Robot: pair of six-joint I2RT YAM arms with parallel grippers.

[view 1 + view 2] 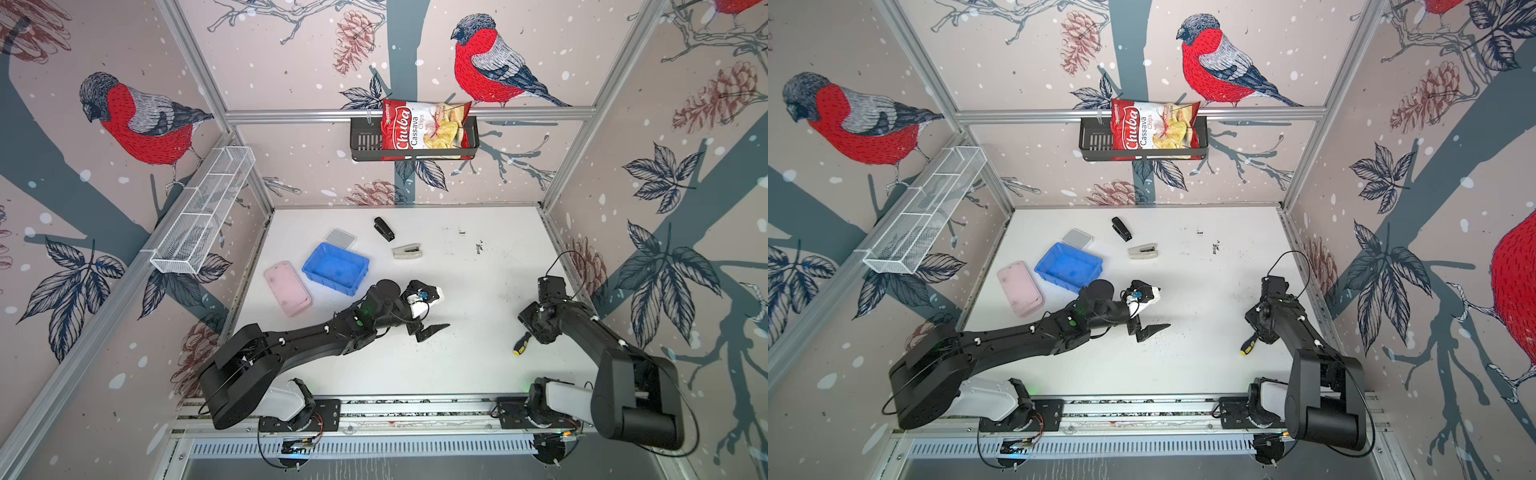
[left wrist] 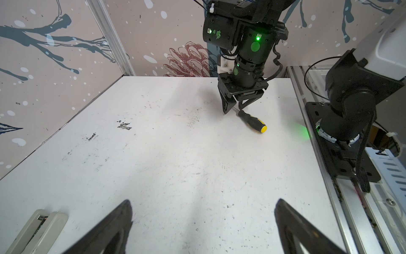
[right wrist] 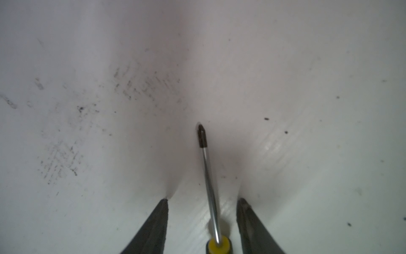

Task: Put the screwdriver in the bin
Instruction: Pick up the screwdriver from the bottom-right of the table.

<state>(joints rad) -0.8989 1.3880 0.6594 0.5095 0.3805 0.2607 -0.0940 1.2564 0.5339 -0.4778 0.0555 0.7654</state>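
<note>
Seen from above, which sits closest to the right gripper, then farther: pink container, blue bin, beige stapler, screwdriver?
1. Screwdriver, at the right gripper.
2. Beige stapler, mid-table, toward the back.
3. Blue bin, left of it.
4. Pink container, far left.

The left arm [image 1: 299,345] and right arm [image 1: 615,361] are matte black, built of boxy links and round motor drums. Nearest the silver rail [image 1: 415,405], each has a white shoulder shell [image 1: 282,401] on a black, screwed base plate [image 1: 328,415]. Black cables [image 2: 363,180] trail along the links, tied by white clips [image 1: 282,341]. Green lights [image 2: 258,38] glow on the wrist motors. The left claw [image 2: 203,204] and right claw [image 2: 234,110] have black, tapering triangular fingers [image 2: 114,224].
</note>
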